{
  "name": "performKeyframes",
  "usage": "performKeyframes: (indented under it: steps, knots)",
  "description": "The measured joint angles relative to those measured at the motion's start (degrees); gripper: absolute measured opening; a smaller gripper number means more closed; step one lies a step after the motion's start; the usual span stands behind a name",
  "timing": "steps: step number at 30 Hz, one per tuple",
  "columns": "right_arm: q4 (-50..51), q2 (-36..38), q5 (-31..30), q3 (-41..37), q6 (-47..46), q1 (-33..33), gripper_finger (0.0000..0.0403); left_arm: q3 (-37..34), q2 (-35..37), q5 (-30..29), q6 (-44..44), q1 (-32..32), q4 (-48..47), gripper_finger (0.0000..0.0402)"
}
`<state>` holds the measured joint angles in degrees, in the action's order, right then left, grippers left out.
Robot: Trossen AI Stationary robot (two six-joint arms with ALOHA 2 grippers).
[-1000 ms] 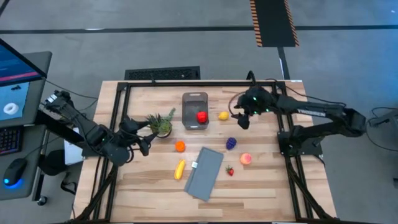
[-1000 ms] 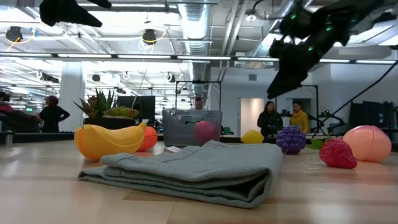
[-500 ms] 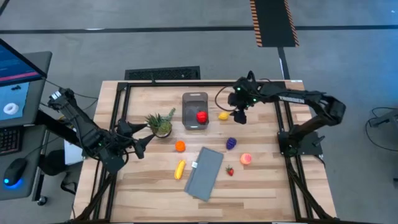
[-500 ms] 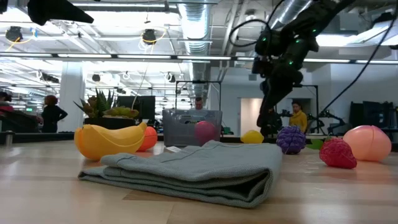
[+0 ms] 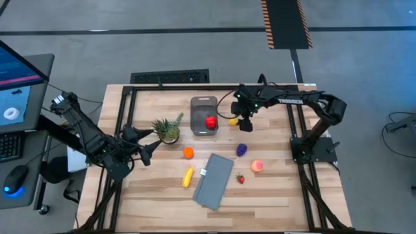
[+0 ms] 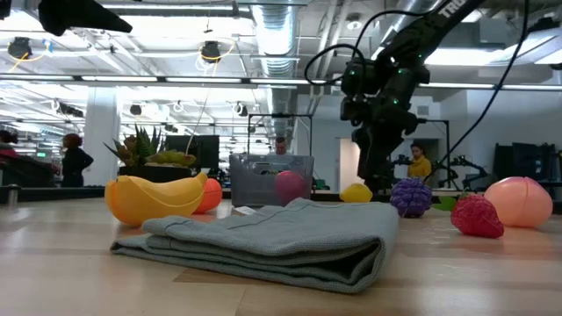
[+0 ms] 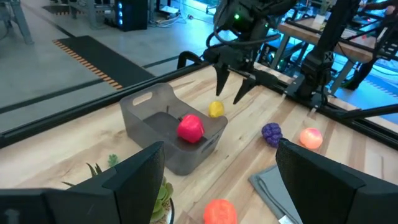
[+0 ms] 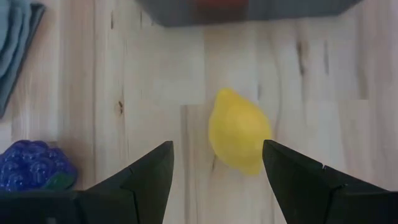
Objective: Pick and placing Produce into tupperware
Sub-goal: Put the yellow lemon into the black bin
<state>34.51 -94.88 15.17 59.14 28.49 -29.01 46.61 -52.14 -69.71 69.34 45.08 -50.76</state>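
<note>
While the right pincer [image 5: 242, 123] hangs just above the lemon [image 5: 233, 121], its fingers stand wide apart with nothing between them, and the right wrist view shows the lemon [image 8: 239, 139] lying on the desk [image 5: 279, 188] between the two tips. Beside it sits the tub [image 5: 204, 116], a red fruit [image 5: 210, 121] already inside. Grapes [image 5: 242, 149], peach [image 5: 257, 166], strawberry [image 5: 240, 178], banana [image 5: 188, 177] and orange [image 5: 188, 153] lie loose on the wood around a folded grey cloth [image 5: 214, 181]. Over on the other side, the left pincer [image 5: 151, 148] waits with fingers spread and empty, near the potted succulent.
</note>
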Motion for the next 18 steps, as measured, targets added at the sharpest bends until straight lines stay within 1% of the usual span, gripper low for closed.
performKeyframes:
  steps: [13, 16, 18]
  knots:
    - [-3.3, -1.0, -2.8, 0.0, -1.0, 0.1, 0.0271, 0.0, 0.0, 0.0, 1.1, 0.0, -1.3, 0.0295]
    - [-4.7, -2.3, -3.2, 0.1, -1.0, 0.5, 0.0271, 0.0, 0.0, 0.0, 1.1, 0.0, -1.3, 0.0295]
    - [-3.9, -3.2, -3.4, 0.0, -1.0, 0.7, 0.0271, 0.0, 0.0, -0.1, 1.2, 0.0, -1.4, 0.0295]
